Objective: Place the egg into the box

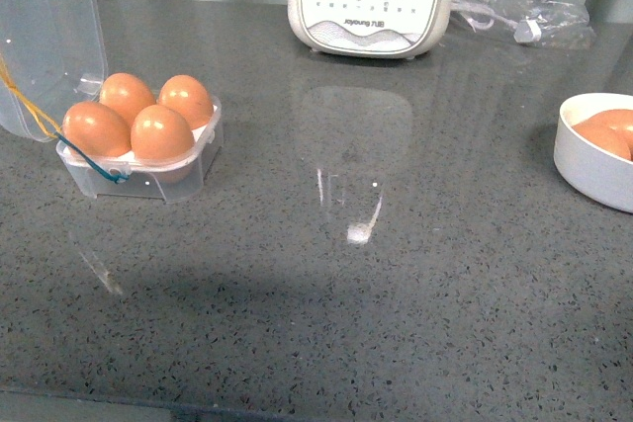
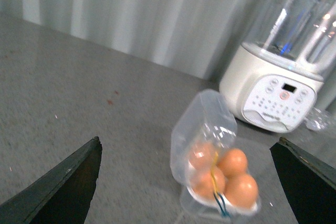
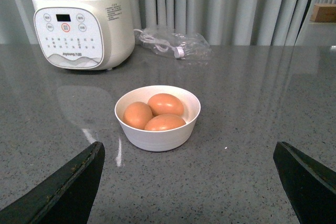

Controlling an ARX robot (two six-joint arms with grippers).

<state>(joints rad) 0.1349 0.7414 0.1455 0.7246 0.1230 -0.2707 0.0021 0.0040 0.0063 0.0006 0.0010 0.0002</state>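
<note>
Left gripper (image 2: 187, 141), right gripper (image 3: 189, 145) agape (empty)

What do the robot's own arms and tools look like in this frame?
Only the wrist views show them. The left tool has two matte, near-black fingers, each a flat wedge tapering to a point, with faint pale scuffs. The right tool looks the same, its fingers equally dark and wedge-shaped. No cables, markings or arm links are visible, and the front view shows neither arm.
</note>
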